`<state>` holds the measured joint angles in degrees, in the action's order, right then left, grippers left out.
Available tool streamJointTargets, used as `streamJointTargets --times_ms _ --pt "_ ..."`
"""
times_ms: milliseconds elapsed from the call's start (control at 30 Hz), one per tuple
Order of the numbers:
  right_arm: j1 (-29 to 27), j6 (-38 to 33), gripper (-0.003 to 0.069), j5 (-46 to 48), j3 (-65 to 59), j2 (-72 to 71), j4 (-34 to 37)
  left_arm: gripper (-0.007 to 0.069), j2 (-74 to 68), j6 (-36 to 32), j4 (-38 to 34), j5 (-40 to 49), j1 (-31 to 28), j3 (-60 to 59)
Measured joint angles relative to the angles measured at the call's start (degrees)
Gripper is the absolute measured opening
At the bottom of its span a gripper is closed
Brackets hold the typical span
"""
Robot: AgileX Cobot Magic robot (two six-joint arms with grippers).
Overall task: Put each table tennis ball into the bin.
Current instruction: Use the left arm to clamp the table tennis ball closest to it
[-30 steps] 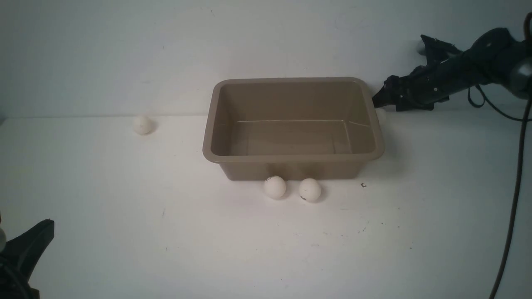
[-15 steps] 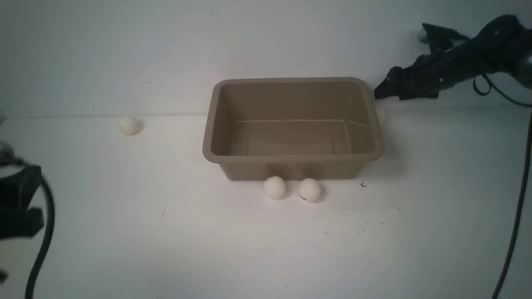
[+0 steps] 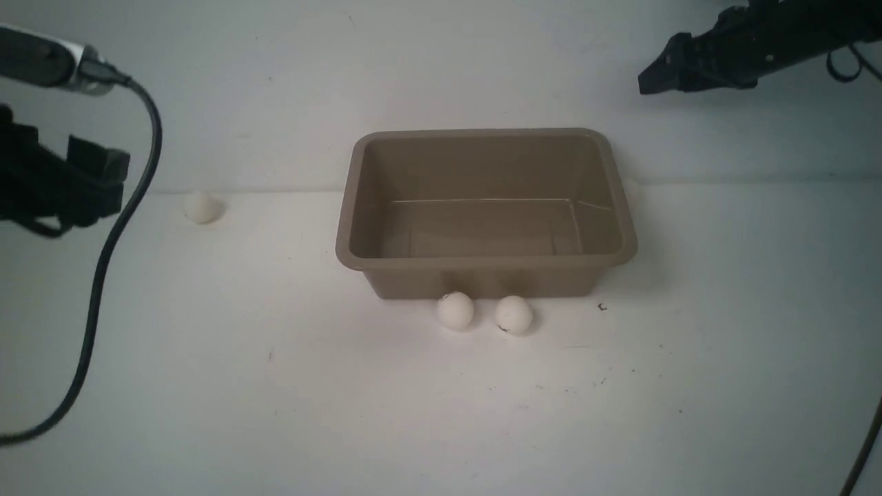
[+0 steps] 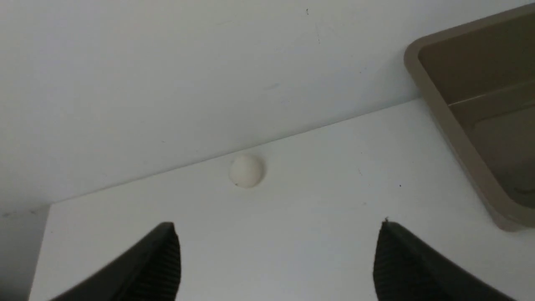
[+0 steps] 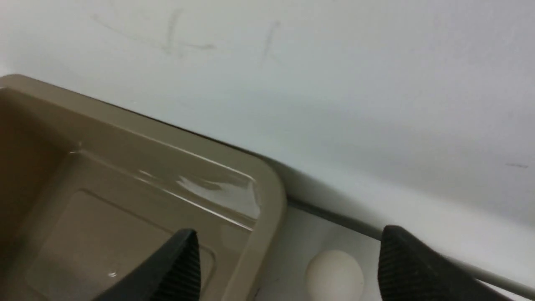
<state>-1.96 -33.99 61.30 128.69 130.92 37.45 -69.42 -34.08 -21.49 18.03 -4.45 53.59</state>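
Note:
The taupe bin (image 3: 482,262) stands at mid-table with nothing in it. Two table tennis balls (image 3: 455,311) (image 3: 513,314) rest against its near wall. Another ball (image 3: 200,207) lies far left by the back wall. It also shows in the left wrist view (image 4: 246,170), well ahead of my open, empty left gripper (image 4: 278,234). A further ball (image 5: 334,274) sits just right of the bin's right rear corner (image 5: 267,200). My right gripper (image 5: 288,242) hangs open high above that corner and ball, touching neither. In the front view it (image 3: 648,79) is at the top right.
A white wall rises close behind the bin and the far balls. My left arm (image 3: 69,182) and its black cable (image 3: 103,262) hang over the table's left side. Small dark specks (image 3: 602,307) mark the white tabletop.
My left arm has swung up from the bottom left corner and its jaws have widened. My right gripper has lifted away from the bin's corner. The far left ball has rolled further left.

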Motion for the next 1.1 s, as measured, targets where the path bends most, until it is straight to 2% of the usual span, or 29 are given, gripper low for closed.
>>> streamJointTargets --times_ms 233,400,500,600,1100 --pt "0.00 -0.17 0.0514 1.88 0.00 -3.92 0.00 0.0549 -13.98 0.73 -7.09 4.34 -6.98 7.19" --pt "0.00 -0.39 0.0514 3.60 0.00 -6.34 0.26 0.0541 -25.57 -5.53 -14.92 11.14 -10.50 14.84" --pt "0.00 -1.22 0.0514 5.14 0.00 -7.80 0.84 0.0541 -33.18 -12.86 -21.17 15.16 -10.88 20.94" --pt "0.00 -1.51 0.0514 6.00 0.00 -8.82 0.89 0.0541 -38.41 -16.64 -23.57 16.95 -10.88 25.25" --pt "0.00 -3.90 0.0514 7.39 0.00 -9.93 1.20 0.0541 -56.94 -21.68 -24.60 12.88 -9.91 40.39"
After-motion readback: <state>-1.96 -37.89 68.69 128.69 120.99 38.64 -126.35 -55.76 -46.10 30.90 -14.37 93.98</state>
